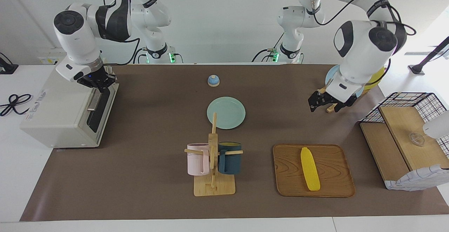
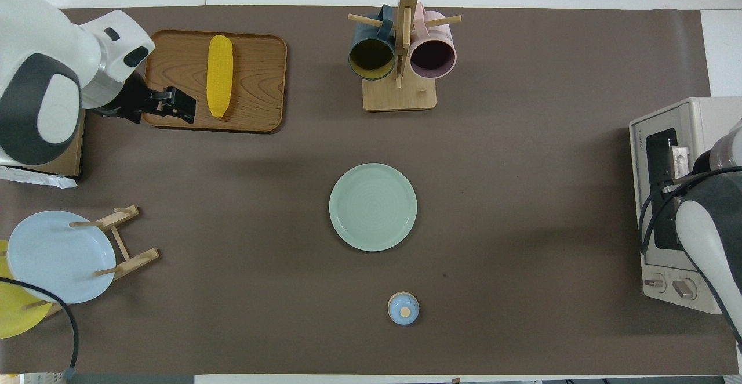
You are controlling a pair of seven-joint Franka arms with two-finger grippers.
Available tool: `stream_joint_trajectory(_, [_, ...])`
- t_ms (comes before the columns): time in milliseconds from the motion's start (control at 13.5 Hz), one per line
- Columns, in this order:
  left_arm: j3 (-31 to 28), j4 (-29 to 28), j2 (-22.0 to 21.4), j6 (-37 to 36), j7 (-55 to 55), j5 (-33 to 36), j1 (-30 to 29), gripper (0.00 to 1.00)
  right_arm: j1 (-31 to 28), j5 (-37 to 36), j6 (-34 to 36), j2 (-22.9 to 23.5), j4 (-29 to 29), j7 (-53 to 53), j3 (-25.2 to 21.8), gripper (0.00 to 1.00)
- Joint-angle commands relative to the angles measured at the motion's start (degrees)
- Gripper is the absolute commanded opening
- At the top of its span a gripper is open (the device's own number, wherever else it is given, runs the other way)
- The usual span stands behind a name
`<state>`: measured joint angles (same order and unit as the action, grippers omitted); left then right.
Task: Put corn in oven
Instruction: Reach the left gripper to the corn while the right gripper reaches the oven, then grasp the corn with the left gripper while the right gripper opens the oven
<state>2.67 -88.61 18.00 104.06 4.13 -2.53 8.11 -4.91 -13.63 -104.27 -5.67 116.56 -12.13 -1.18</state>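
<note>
The corn (image 1: pixel 310 169) lies untouched, crosswise on the wooden tray (image 1: pixel 291 184), farther from the robots than the green plate (image 1: pixel 226 113). The left gripper (image 1: pixel 324 105) hangs in the air at about one o'clock from the cob in the facing view, fingers spread wide and holding nothing. The right gripper (image 1: pixel 99 83) sits at the oven (image 1: pixel 59 113) door handle (image 1: pixel 94 100); I cannot tell its finger state. The door looks shut, so opening it seems the step in hand; the next move calls for a pull downward on that handle.
</note>
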Motion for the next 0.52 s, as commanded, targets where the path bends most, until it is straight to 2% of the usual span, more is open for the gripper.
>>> stream_joint_trajectory(0, [0.4, 14.2, 13.2, -0.9, -1.9, -1.4, 0.1, 1.00, -3.2, -1.0, -1.5, -0.5, 1.1, -4.3, 0.6, 0.00])
stream_joint_trajectory(148, [1.3, 23.0, 22.0, 0.6, -1.9, -1.4, 0.0, 1.00, -4.1, -1.0, -1.5, -0.5, 2.1, -4.6, 0.6, 0.00])
stream_joint_trajectory(444, [1.1, 23.3, 25.0, 6.3, -3.4, -1.0, -0.2, 1.00, -5.3, -0.7, -4.6, -0.5, 4.6, -4.4, 0.6, 0.00])
